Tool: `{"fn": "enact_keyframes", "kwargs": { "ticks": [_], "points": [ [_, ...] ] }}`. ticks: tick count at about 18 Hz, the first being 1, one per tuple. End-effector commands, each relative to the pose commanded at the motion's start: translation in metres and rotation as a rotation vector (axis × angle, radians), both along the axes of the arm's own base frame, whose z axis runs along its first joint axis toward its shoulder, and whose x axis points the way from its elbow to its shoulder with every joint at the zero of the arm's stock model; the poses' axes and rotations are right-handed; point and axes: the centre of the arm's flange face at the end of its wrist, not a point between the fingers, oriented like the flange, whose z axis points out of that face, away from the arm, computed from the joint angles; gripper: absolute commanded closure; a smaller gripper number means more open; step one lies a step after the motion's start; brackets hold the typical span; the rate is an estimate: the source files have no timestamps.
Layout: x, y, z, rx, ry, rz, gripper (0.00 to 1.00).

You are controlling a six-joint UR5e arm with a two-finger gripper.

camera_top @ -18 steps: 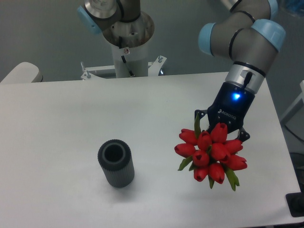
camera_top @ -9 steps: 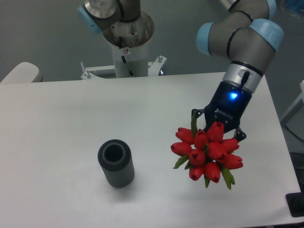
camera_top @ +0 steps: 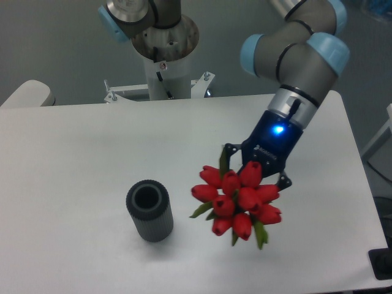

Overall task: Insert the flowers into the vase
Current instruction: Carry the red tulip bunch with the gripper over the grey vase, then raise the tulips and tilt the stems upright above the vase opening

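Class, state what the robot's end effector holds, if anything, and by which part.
The end effector holds the flowers, gripped behind the buds, presumably at the stems; the contact itself is hidden.

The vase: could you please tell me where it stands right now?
The vase stands upright on the white table, left of centre in the camera view, with the flowers held by the tool to its right, not touching it.

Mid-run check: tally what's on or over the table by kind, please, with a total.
Flowers, one bunch, held in the tool: 1
Vase, dark grey, standing upright, mouth open: 1
Total: 2
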Motion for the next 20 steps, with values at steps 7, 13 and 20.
{"fn": "enact_keyframes", "kwargs": {
  "ticks": [7,13,20],
  "points": [
    [0.037,0.027,0.007,0.007,0.007,-0.064,0.74],
    [0.051,0.041,0.016,0.081,0.009,-0.131,0.74],
    [0.055,0.037,0.032,0.245,-0.013,-0.225,0.75]
  ]
}}
